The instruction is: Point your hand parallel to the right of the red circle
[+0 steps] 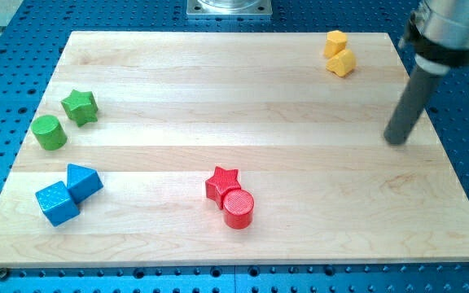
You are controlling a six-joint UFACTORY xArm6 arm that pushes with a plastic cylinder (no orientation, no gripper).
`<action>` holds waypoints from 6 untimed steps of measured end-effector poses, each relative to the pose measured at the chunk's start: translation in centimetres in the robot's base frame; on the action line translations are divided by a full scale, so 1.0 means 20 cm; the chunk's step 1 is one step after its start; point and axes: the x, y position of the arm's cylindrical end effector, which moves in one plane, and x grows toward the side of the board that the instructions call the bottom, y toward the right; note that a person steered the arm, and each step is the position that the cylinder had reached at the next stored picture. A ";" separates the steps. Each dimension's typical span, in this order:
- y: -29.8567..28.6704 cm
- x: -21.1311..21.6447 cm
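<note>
The red circle point(238, 207), a short red cylinder, sits low in the middle of the wooden board point(243, 106). A red star point(221, 183) touches it at its upper left. My tip point(396, 139) rests on the board near the right edge, far to the right of the red circle and higher in the view. The rod slants up to the view's top right corner.
Two yellow blocks point(339, 53) sit together at the top right. A green star point(81, 106) and a green cylinder point(49, 132) are at the left. A blue cube point(57, 203) and a blue triangular block point(84, 181) are at the lower left. A blue perforated table point(462, 122) surrounds the board.
</note>
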 end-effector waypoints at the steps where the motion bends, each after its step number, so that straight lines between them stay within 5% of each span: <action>1: 0.00 0.08; 6: -0.39 0.48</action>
